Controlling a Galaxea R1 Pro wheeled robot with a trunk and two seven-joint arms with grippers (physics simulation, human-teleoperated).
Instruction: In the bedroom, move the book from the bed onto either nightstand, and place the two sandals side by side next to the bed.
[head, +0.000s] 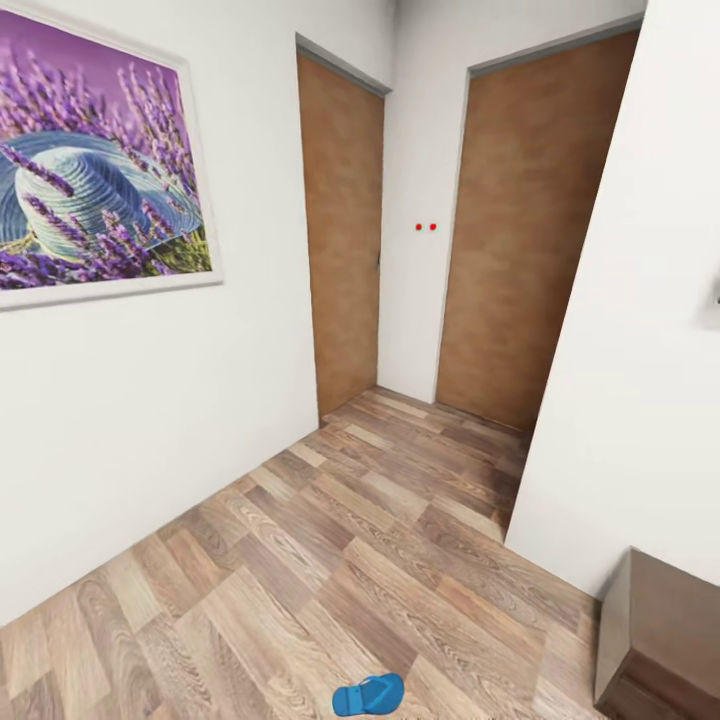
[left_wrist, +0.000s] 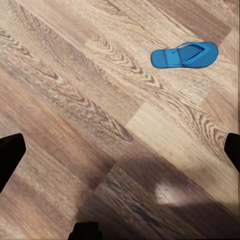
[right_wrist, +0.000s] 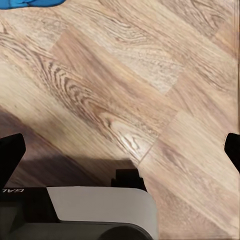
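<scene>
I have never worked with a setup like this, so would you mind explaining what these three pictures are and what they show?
These are simulator renders from a wheeled robot with two arms. The large picture comes from a camera on its head, looking forward and down. It shows a hallway corner of the bedroom: a lavender picture on the white wall, two brown doors, a wood-plank floor, and part of a dark brown cabinet at the lower right. One blue sandal lies on the floor near the bottom edge.

The other two pictures come from cameras near each gripper, looking along its fingers at the floor. The left wrist view shows the same sandal lying flat, with the dark fingertips far apart at the sides. The right wrist view shows a sliver of blue at one edge. Both grippers are open and hold nothing.
</scene>
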